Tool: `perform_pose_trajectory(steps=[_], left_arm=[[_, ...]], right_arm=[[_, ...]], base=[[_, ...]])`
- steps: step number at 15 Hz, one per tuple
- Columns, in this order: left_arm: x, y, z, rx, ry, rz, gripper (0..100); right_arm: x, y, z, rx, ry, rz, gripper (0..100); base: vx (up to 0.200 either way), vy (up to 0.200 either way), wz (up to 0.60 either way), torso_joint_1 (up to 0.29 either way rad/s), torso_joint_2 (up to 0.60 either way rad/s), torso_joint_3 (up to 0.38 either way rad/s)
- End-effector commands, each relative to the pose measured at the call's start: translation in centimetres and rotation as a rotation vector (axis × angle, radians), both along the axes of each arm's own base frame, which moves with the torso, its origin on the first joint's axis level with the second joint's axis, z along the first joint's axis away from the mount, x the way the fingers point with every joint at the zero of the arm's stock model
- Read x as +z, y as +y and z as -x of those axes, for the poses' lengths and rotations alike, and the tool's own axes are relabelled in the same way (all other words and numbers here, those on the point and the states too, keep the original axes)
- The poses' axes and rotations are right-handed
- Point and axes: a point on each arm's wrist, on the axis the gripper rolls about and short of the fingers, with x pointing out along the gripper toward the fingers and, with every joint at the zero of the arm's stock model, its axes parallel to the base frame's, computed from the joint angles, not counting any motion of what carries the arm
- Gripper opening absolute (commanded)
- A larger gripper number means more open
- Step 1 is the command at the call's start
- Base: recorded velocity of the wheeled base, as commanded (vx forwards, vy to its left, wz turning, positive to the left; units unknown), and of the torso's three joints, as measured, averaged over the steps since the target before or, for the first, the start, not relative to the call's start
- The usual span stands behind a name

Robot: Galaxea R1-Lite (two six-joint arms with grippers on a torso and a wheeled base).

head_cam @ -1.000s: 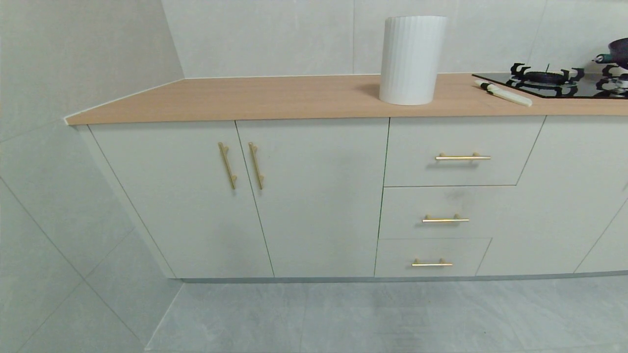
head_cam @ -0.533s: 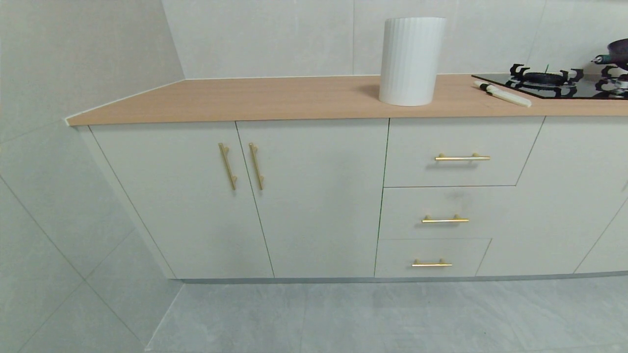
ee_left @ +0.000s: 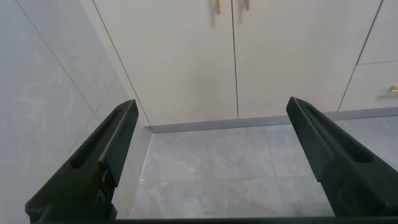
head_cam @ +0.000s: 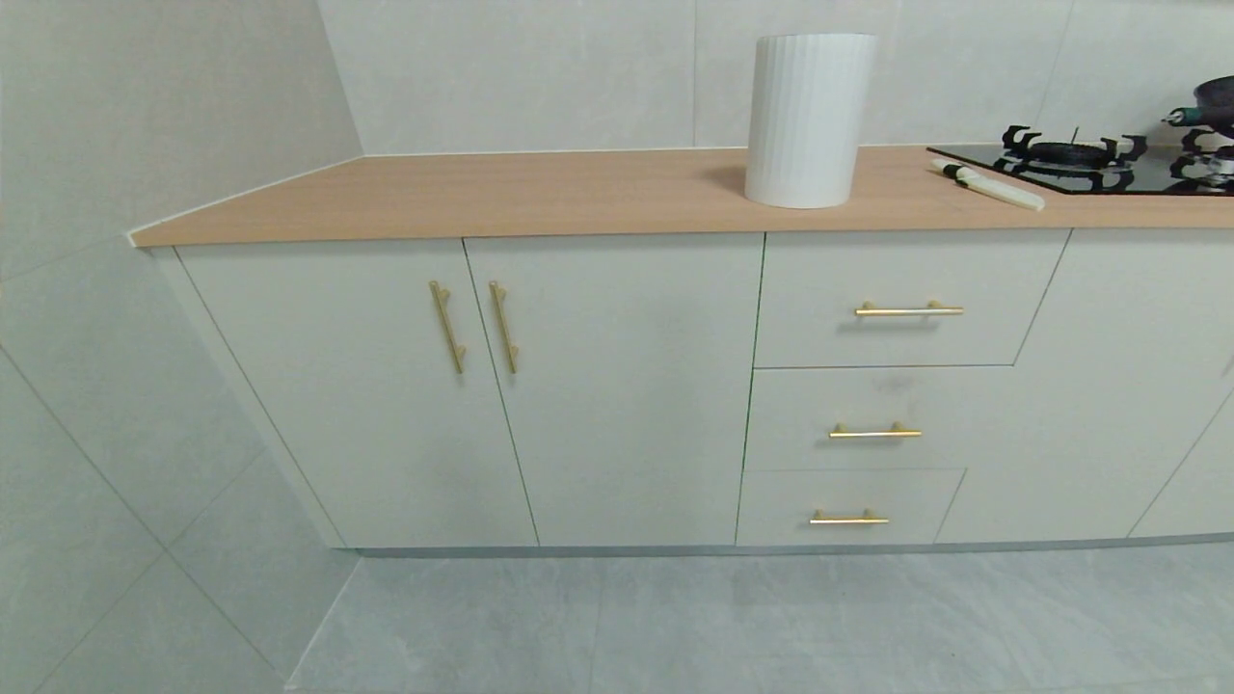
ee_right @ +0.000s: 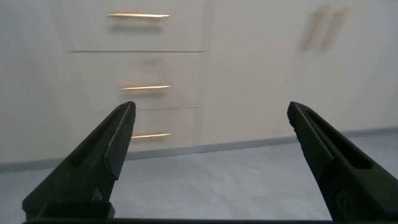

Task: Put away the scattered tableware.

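Note:
A knife (head_cam: 988, 183) with a cream blade and a dark collar lies on the wooden counter (head_cam: 540, 193), just before the hob. To its left stands a tall white ribbed container (head_cam: 808, 119), upright. My left gripper (ee_left: 210, 106) hangs low over the grey floor, open, facing the double cabinet doors (ee_left: 233, 56), with nothing between its fingers. My right gripper (ee_right: 210, 109) is also low and open, empty, and faces the drawer stack (ee_right: 140, 87).
A black gas hob (head_cam: 1089, 164) with a dark pot (head_cam: 1217, 101) sits at the counter's far right. Below are two cabinet doors with brass handles (head_cam: 474, 326) and three drawers (head_cam: 906, 308). A tiled wall (head_cam: 116, 386) closes the left side. The floor (head_cam: 675, 627) is open.
The head view has shifted very slightly. The knife, the container and my left gripper have not visibly moved; my right gripper has moved down and sideways.

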Motion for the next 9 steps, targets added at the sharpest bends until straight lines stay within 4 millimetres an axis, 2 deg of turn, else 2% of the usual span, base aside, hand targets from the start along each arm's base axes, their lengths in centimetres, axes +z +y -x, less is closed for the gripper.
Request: perform_pose_trajectory(steps=[1, 4, 9], left_arm=[[0.00, 0.00, 0.00, 0.001, 0.000, 0.000, 100], [0.00, 0.00, 0.00, 0.001, 0.000, 0.000, 100], [0.00, 0.00, 0.00, 0.001, 0.000, 0.000, 100]], right_arm=[[-2.41, 0.11, -0.95, 0.055, 0.043, -0.022, 100], [-2.93, 0.39, -0.98, 0.183, 0.093, -0.043, 100], [-3.03, 0.41, -0.97, 0.196, 0.104, -0.061, 100]], base=[[0.000, 0.000, 0.00, 0.000, 0.00, 0.000], [0.000, 0.000, 0.00, 0.000, 0.00, 0.000], [0.000, 0.000, 0.00, 0.000, 0.00, 0.000]])
